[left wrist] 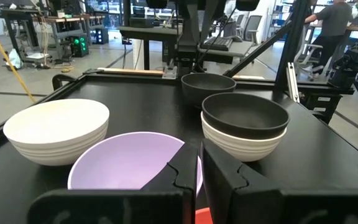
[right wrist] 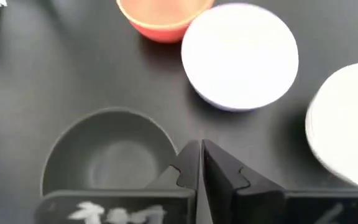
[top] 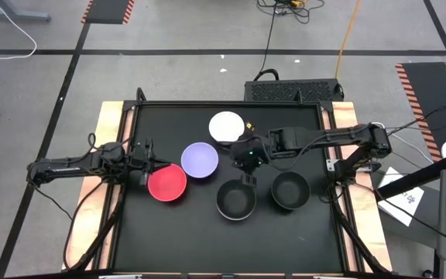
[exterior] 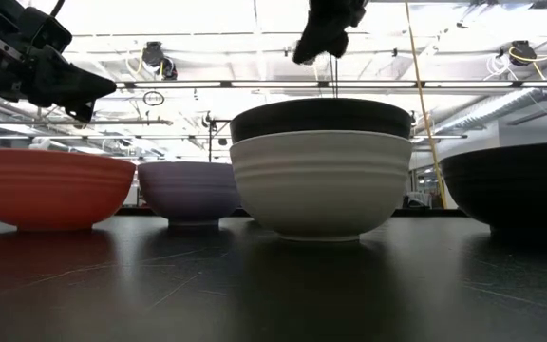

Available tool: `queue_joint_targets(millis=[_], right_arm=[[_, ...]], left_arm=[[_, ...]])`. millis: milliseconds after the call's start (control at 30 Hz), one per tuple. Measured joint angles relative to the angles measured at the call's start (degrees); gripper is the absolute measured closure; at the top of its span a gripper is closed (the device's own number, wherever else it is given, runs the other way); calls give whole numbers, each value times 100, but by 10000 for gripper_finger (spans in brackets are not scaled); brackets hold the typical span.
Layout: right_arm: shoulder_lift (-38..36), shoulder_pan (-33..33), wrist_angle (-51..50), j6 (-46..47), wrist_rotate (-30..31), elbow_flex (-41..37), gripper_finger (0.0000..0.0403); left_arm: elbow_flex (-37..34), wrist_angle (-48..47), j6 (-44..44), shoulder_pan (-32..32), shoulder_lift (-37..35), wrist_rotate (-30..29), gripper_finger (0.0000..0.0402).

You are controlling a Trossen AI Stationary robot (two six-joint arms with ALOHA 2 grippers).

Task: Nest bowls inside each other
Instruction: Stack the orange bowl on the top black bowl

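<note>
The right gripper [top: 245,160] hangs above the middle of the black surface [top: 169,232], its jaws clenched on nothing; in its wrist view the two dark fingers [right wrist: 219,177] meet edge to edge over the rim of a black bowl [top: 235,200]. That bowl sits nested inside a white bowl [exterior: 321,185], whose ribbed wall shows below the dark rim in the low view. The left gripper [top: 147,161] waits at the left side of the surface, jaws also pressed together and empty, just above the rim of the red bowl [top: 166,184]. The lavender bowl [top: 200,160] stands touching or just beside the red one, between the two grippers. A second white bowl [top: 226,127] stands alone toward the far edge. A second black bowl [top: 289,191] stands by itself to the right of the nested pair. All are round, smooth inside, with faint ridges outside.
</note>
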Motion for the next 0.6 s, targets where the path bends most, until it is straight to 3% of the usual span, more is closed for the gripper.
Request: queue_joint_targets(millis=[333,600], right_arm=[[-165,139,187,-400,3,-79,402],[-1847,80,1171,-289,454,-1522,403]], left_arm=[[0,0,-9,-1,-1,1,376],[0,2,-33,0,-1,1,376]])
